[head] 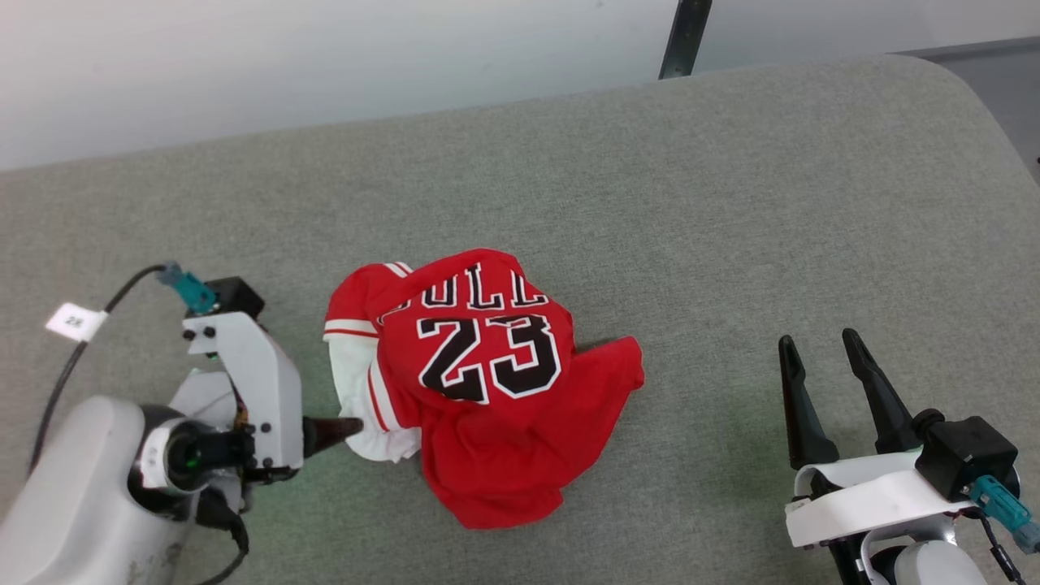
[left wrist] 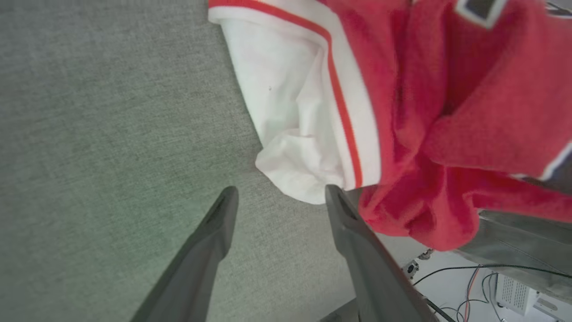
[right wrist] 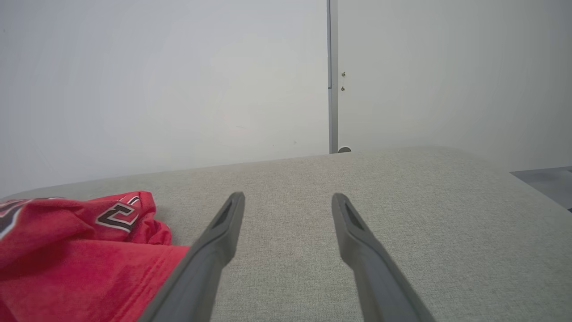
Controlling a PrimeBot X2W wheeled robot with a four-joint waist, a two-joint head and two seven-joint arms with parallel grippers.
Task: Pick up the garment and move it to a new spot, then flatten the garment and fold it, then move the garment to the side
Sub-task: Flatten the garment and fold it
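Red garment (head: 487,382) (crumpled) just beside left tool (left wrist: 280,191)

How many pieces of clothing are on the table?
1: a crumpled red jersey in the middle of the table, its white sleeve beside the left gripper. Anything beneath it would be hidden.

Open table (head: 731,203) right of and beyond garment (head: 487,390); garment heaped just ahead of left hand (left wrist: 279,192); wall (head: 325,57) behind.

White arms (head: 260,382), dark jaws, teal connectors (head: 188,286)
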